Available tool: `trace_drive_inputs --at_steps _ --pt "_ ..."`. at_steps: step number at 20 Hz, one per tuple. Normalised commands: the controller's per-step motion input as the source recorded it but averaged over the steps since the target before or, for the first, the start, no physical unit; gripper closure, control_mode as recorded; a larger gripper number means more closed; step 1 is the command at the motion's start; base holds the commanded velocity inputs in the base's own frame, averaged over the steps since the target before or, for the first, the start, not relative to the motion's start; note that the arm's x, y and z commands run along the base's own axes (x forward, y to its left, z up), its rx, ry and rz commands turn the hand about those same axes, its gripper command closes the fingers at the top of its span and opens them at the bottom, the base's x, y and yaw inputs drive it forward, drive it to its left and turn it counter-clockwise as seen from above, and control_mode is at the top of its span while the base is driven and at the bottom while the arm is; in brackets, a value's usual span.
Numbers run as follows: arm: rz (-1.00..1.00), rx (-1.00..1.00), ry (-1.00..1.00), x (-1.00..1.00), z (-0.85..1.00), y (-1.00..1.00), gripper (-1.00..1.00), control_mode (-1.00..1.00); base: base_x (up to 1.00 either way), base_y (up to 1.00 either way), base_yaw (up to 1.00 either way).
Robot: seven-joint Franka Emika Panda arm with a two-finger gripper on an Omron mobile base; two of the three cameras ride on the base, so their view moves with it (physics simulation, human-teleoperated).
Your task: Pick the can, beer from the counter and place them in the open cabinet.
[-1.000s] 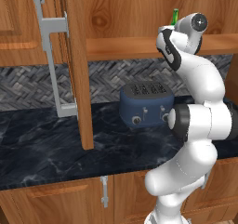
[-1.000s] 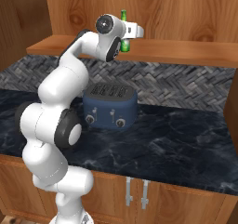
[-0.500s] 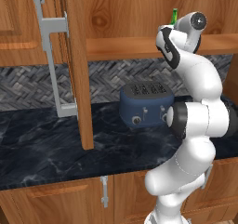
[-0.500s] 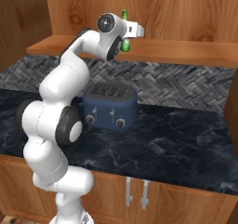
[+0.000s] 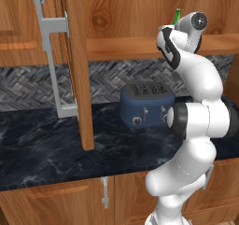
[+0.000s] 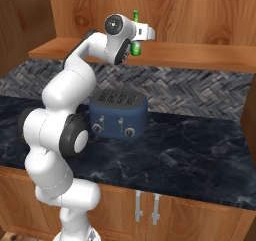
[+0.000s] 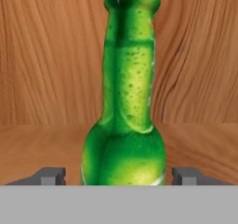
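The beer, a green glass bottle, stands upright on the wooden shelf of the open cabinet. My gripper is open around its lower body. The dark fingertips stand apart from the glass on either side, with a gap showing at each. In the right base view the hand reaches onto the shelf, and the beer pokes up behind it. From the left base view just the green neck of the beer rises above the wrist. The can is out of view. The black counter runs below.
A dark blue toaster sits on the counter under the arm, also seen as the toaster from the right. The cabinet door swings out over the counter, with its long grey handle on the left face.
The jaws have spread apart and let go of the beer, which stays standing on the shelf. The arm has barely moved.
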Motion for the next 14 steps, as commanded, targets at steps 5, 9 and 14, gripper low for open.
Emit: trace_drive_inputs --at_steps 5,9,14 --pt "0.0 0.0 0.0 0.0 0.0 0.0 -1.0 -1.0 0.0 0.0 0.0" --pt "0.0 0.0 0.03 -0.14 0.0 0.0 -1.0 -1.0 0.0 0.0 0.0" --pt "0.0 0.0 0.02 -0.35 0.0 0.0 -1.0 -1.0 0.0 0.0 0.0"
